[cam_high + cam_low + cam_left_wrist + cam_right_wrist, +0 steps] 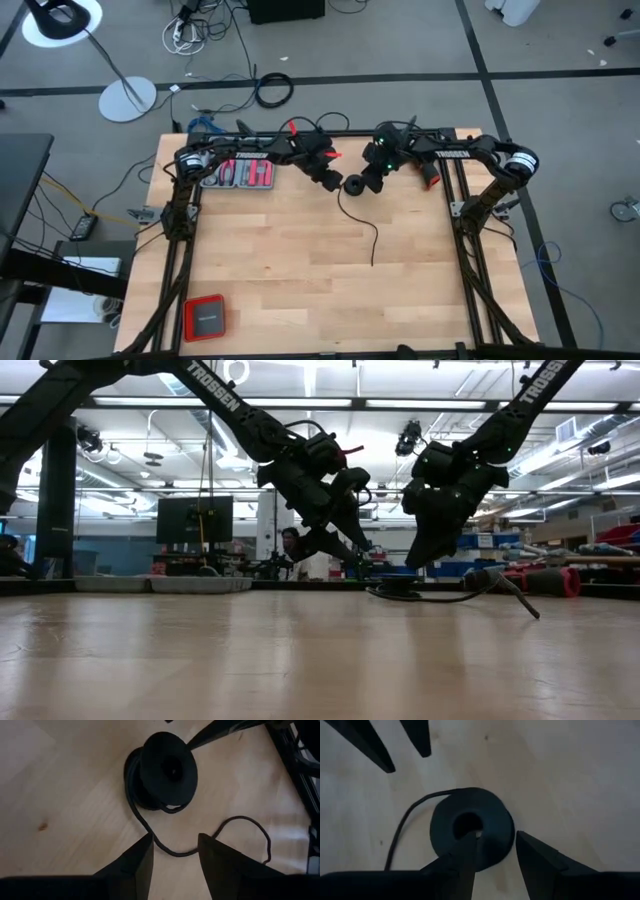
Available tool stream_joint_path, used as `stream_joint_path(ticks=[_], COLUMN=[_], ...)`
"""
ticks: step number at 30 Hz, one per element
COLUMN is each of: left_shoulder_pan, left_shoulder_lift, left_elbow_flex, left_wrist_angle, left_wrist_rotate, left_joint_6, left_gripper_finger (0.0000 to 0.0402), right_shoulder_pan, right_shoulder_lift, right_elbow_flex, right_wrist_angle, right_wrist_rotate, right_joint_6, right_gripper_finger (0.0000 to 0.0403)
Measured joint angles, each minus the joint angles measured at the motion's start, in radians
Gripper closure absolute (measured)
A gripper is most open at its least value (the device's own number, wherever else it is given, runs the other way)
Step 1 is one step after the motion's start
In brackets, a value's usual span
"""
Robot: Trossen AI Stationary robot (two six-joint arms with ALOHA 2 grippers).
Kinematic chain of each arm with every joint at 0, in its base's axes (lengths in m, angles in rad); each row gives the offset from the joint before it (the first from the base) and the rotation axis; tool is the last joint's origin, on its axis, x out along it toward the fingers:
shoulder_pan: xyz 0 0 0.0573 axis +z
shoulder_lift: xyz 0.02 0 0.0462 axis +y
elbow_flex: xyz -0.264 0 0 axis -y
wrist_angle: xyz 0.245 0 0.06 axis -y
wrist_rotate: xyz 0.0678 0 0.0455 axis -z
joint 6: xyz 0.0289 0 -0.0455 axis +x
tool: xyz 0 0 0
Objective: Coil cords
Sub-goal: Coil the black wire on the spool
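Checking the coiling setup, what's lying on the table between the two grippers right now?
In the high view, the black spool with the cord wound on it sits between the left gripper and right gripper.

black jointed arms, white "trossen" lettering, red tabs

A pale wooden table (300, 270) carries a black spool (354, 185) near its far edge, the thin black cord (366, 228) trailing from it toward the middle (one loose curve). Left of the spool lies a tool tray (240, 176); right, a red drill (431, 175); far nearer-left, a red case (204, 318).
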Motion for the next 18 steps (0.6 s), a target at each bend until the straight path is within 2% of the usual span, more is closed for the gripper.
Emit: stream_joint_path(ticks=[8, 18], left_shoulder_pan=[-0.008, -0.066], left_shoulder_lift=[0.0, 0.0], left_elbow_flex=[0.0, 0.0], left_wrist_angle=[0.002, -0.005], left_wrist_rotate=[-0.002, 0.137], left_joint_6=[-0.034, -0.068], left_gripper_finger=[0.0245, 0.0245], right_shoulder_pan=[0.017, 0.11], right_shoulder_lift=[0.071, 0.077], right_elbow_flex=[0.0, 0.0], right_wrist_angle=[0.002, 0.034], right_wrist_rotate=[-0.096, -0.138], right_joint_6=[0.001, -0.033], right_gripper_finger=[0.0274, 0.0275])
